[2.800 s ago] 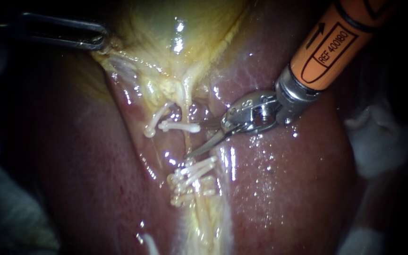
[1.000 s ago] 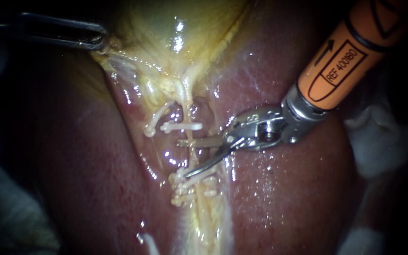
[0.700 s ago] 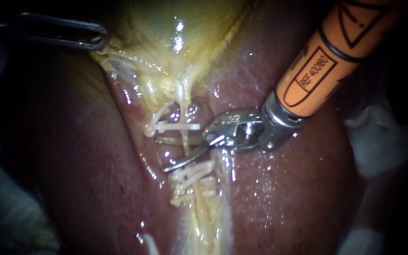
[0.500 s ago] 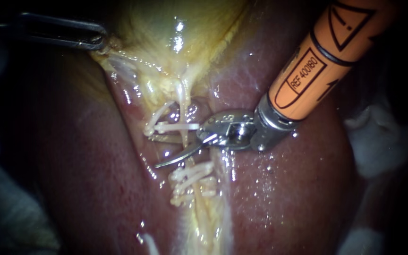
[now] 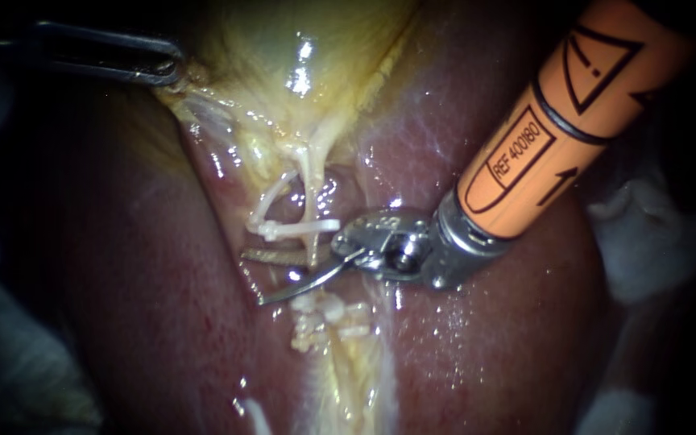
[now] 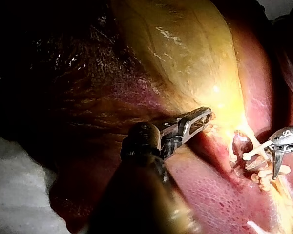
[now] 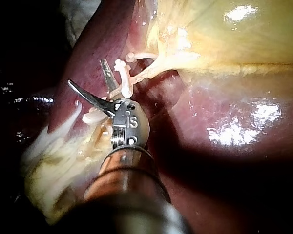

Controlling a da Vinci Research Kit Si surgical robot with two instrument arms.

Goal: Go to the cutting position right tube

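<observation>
My right instrument (image 5: pixel 253 279), on an orange shaft from the upper right, ends in two thin curved blades that stand open. A pale tube (image 5: pixel 312 193) runs down from the gallbladder (image 5: pixel 283 40) and passes between the blades. This spot lies below a white clip (image 5: pixel 300 229) and above a cluster of white clips (image 5: pixel 324 318). The right wrist view shows the same open blades (image 7: pixel 86 72) beside the clip (image 7: pixel 122 78). My left instrument (image 5: pixel 172 72), in the dark upper left, has its jaws shut on the gallbladder's edge, as in the left wrist view (image 6: pixel 200 118).
A second, slanting clip (image 5: pixel 271 197) sits on tissue to the left of the tube. Dark red liver (image 5: pixel 493 338) surrounds the site. White gauze (image 5: pixel 646 242) lies at the right edge and more at the lower left (image 5: pixel 10 370).
My right instrument has moved left across the liver; its open blades now reach past the tube between the upper clip and the lower clips. The left instrument has stayed put.
</observation>
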